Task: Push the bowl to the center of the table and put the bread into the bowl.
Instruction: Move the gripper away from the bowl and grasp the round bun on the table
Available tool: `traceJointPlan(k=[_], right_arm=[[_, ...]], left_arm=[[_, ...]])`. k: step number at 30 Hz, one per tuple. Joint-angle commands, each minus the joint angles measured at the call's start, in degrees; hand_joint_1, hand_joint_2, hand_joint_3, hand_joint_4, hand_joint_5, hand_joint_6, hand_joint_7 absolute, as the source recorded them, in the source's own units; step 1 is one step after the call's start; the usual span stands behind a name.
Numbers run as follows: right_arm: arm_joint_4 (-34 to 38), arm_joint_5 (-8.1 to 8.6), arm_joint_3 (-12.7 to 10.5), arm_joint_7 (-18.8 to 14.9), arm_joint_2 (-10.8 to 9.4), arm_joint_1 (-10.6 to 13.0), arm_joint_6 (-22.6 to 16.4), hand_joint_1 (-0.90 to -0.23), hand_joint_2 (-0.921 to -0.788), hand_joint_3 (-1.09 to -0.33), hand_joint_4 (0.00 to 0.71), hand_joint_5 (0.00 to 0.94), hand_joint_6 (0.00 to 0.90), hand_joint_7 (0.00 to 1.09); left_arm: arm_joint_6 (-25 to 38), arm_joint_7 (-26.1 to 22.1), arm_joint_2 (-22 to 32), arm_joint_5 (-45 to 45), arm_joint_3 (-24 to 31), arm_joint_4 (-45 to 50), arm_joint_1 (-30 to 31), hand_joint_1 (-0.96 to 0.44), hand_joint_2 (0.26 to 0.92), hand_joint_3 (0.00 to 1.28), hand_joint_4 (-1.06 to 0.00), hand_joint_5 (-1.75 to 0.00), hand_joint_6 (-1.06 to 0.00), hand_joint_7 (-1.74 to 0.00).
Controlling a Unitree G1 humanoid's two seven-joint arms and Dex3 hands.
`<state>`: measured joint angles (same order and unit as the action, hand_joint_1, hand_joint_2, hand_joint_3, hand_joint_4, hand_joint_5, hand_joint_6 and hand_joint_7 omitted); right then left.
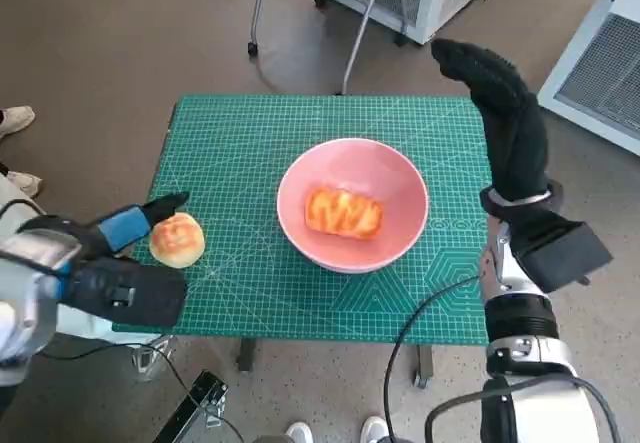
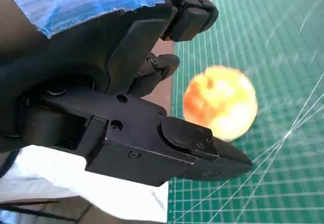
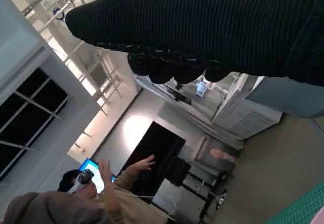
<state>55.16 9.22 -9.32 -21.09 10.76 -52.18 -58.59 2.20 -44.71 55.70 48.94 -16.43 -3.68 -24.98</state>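
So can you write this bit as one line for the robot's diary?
bowl: mid-table, one bread inside | round bun: by left hand | right hand: raised, empty

My table [image 1: 240, 143] has a green mat with thin pale lines in a grid. The bowl [image 1: 395, 178] is pink. The bread [image 1: 343, 213] in it is orange and yellow with pale stripes. The round bun [image 1: 177, 239] is golden and light brown. My left hand [image 1: 125, 228] is black with blue tape. My right hand [image 1: 505, 113] wears a black knitted glove.

Small table under green gridded cutting mat [image 1: 250, 293] – pink round bowl [image 1: 400, 178] mid-mat; round golden bun [image 1: 177, 239] beside left hand [image 1: 125, 263].
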Motion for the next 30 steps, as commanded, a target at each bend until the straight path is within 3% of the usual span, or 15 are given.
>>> traceJointPlan(k=[1,11,15,16,18,21,25,27,28,29,30], right_arm=[[-0.2,0.29,-0.4,0.0,0.5,1.5,0.8,-0.613,-0.921,-0.745,0.286,0.003,-0.001,0.71],[-1.7,-0.71,-0.5,1.1,0.8,2.3,1.2,-0.61,-0.921,-0.747,0.286,0.002,-0.001,0.71],[-2.3,-0.95,-0.5,1.5,0.9,2.6,1.4,-0.617,-0.921,-0.746,0.286,0.002,-0.001,0.71],[-2.5,-1.03,-0.5,1.6,0.9,2.7,1.4,-0.618,-0.921,-0.746,0.286,0.002,-0.001,0.71],[-2.9,-1.22,-0.4,1.9,0.9,3.0,1.5,-0.62,-0.921,-0.745,0.287,0.002,-0.001,0.71],[-3.3,-1.3,-0.3,2.2,0.9,3.2,1.7,-0.62,-0.921,-0.745,0.287,0.002,-0.001,0.71],[-3.6,-1.18,-0.2,2.3,0.9,3.3,2.0,-0.623,-0.921,-0.744,0.286,0.002,-0.001,0.71],[-3.6,-1.18,-0.2,2.3,1.0,3.4,2.0,-0.624,-0.921,-0.744,0.285,0.002,-0.001,0.7],[-3.6,-1.21,-0.3,2.4,1.0,3.4,2.1,-0.624,-0.921,-0.744,0.285,0.001,-0.001,0.7],[-3.5,-1.2,-0.3,2.4,1.0,3.4,2.1,-0.624,-0.921,-0.744,0.285,0.001,-0.001,0.7],[-3.5,-1.18,-0.3,2.4,1.1,3.4,2.1,-0.624,-0.921,-0.744,0.284,0.001,-0.001,0.7]], left_arm=[[-1.2,0.9,-1.0,2.3,-2.2,-4.4,-2.8,-0.05,0.7,0.0,0.0,0.0,-0.11,-0.02],[-4.1,6.1,-3.3,6.2,-6.5,-15.4,-7.2,0.05,0.722,0.02,0.0,0.0,-0.15,-0.02],[-4.9,7.6,-4.0,8.4,-8.7,-18.7,-8.9,0.13,0.781,0.05,0.0,0.0,-0.17,-0.03],[-5.1,7.9,-4.2,8.8,-9.1,-19.4,-9.3,0.18,0.764,0.21,0.0,0.0,-0.19,-0.02],[-5.1,8.7,-4.7,9.3,-9.6,-20.6,-9.8,0.26,0.665,0.56,-0.02,0.0,-0.22,-0.01],[-6.1,11.3,-5.3,10.6,-10.8,-22.8,-10.6,0.3,0.621,0.77,-0.11,-0.01,-0.29,-0.02],[-9.0,16.5,-5.6,13.3,-13.4,-26.2,-12.4,0.25,0.666,0.74,-0.34,-0.02,-0.48,-0.04],[-11.2,20.6,-5.6,15.3,-15.2,-28.5,-13.8,0.18,0.771,0.53,-0.55,-0.04,-0.62,-0.04],[-12.2,22.7,-5.6,16.3,-16.0,-29.7,-14.5,0.15,0.801,0.46,-0.56,-0.29,-0.6,-0.29],[-13.2,24.9,-5.4,17.4,-16.9,-30.7,-15.2,0.1,0.844,0.38,-0.54,-0.67,-0.55,-0.66],[-13.9,26.5,-5.4,18.1,-17.5,-31.5,-15.7,0.06,0.872,0.3,-0.55,-0.88,-0.54,-0.9]])
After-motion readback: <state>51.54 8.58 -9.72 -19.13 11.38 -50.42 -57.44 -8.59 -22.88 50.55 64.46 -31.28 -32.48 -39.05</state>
